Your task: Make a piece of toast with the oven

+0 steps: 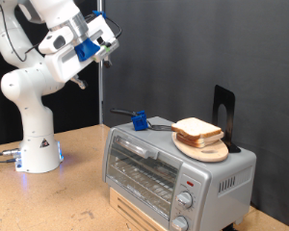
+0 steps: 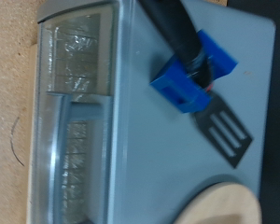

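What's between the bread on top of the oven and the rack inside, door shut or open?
Shut. The oven has its glass door closed, so that blocks the way to the rack. The bread slices sit on a round wooden board on the oven's top. The gripper hangs high, clear of both.

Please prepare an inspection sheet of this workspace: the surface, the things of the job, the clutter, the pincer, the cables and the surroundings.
Surface: wooden table, bare around the robot base.
Job's things: oven stands at the exterior view's bottom right, glass door shut. Bread slices lie piled on a round wooden board on the oven's top.
Clutter: spatula with a blue block on its handle lies on the oven's top beside the board; black stand behind the board.
Pincer: pincer is raised high above the table, at the exterior view's top, holding nothing.
Cables: cables run from the robot base.
Surroundings: dark curtain behind.
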`<act>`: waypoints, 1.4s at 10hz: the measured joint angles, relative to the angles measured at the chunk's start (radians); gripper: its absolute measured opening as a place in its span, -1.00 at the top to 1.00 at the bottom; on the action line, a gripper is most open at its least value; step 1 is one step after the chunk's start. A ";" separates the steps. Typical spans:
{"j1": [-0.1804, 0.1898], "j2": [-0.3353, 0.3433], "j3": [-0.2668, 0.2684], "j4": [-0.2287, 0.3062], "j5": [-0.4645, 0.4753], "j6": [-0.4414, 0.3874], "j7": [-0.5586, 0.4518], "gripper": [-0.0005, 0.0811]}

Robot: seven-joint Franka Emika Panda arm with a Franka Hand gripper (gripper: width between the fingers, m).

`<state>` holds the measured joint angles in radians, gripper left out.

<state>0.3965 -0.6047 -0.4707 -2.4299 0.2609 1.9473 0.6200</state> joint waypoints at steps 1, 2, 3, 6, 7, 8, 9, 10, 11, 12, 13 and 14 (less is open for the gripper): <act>0.001 0.049 -0.006 0.019 0.005 -0.001 0.003 -0.99; 0.003 0.097 -0.012 0.039 0.017 0.001 0.000 -0.99; 0.006 0.138 -0.020 0.058 0.035 0.015 -0.017 -0.99; 0.008 0.207 -0.030 0.072 0.073 0.168 -0.094 -0.99; 0.008 0.217 -0.027 0.070 0.073 0.210 -0.100 -0.99; 0.008 0.217 -0.027 0.070 0.073 0.196 -0.100 -0.99; 0.008 0.216 -0.030 0.072 0.074 0.167 -0.100 -0.99; 0.006 0.214 -0.032 0.069 0.074 0.160 -0.100 -0.99; 0.003 0.214 -0.030 0.050 0.068 0.190 -0.096 -0.99; 0.001 0.217 -0.023 0.014 0.048 0.244 -0.085 -0.99; -0.001 0.223 -0.015 -0.026 0.032 0.309 -0.072 -0.99; -0.001 0.234 -0.008 -0.061 0.025 0.364 -0.065 -0.99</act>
<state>0.3955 -0.3703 -0.4785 -2.4904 0.2855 2.3114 0.5551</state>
